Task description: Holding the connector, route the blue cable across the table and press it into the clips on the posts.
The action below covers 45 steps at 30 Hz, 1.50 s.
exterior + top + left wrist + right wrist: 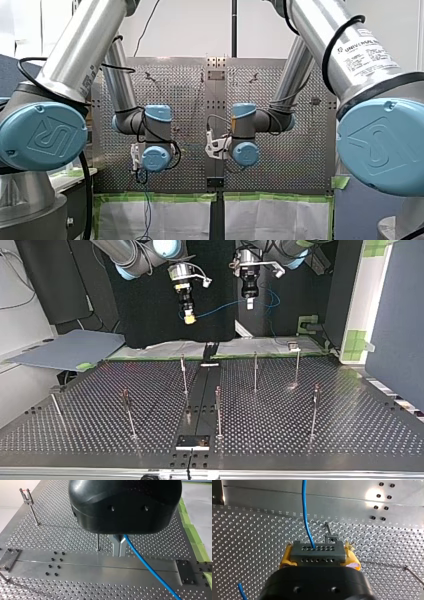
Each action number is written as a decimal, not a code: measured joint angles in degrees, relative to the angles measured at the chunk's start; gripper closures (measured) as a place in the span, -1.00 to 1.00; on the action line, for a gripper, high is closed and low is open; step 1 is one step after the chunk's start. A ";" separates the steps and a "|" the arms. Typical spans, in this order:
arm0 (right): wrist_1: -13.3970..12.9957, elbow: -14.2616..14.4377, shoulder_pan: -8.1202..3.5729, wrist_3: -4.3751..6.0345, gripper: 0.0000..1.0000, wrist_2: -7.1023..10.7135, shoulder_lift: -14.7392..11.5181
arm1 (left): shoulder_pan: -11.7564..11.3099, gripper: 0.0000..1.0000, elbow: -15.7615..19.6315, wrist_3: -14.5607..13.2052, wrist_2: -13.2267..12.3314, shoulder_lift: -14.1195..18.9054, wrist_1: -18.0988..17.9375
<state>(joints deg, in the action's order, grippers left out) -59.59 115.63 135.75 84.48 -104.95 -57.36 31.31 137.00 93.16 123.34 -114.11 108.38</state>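
My right gripper [319, 556] is shut on a grey connector [307, 552], its yellow pads [286, 557] on both sides. The blue cable [305, 510] leaves the connector and runs ahead over the plate. In the top view the cable [220, 310] spans the gap between my right gripper [189, 316] and my left gripper [249, 302], both high above the table's far edge. My left gripper [119, 553] has its metal fingers shut on the blue cable [150, 570], which trails away beside them. Thin posts with clips [184, 375] [255, 371] stand on the table below.
Several more posts [218, 410] [128, 412] [314, 412] [297, 365] rise from the perforated table [350, 430]. A plain metal strip [200, 400] runs down its middle. In the front view slack blue cable [147, 210] hangs under my left gripper [135, 161]. Green tape [356, 342] marks the surround.
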 joint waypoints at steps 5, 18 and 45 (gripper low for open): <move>0.07 0.06 0.00 0.00 1.00 0.01 -0.06 | -0.21 1.00 -0.28 0.07 -0.13 -0.98 0.75; 0.09 0.09 0.00 0.00 1.00 0.00 -0.08 | -0.26 1.00 -0.35 0.09 -0.16 -1.74 1.14; 10.21 -1.93 -0.97 -2.46 1.00 -1.66 4.47 | -0.26 1.00 -0.35 0.09 -0.16 -1.76 1.14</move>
<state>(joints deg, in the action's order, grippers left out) -49.38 113.70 134.78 82.02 -106.62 -52.90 31.05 136.65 93.25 123.17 -115.87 109.52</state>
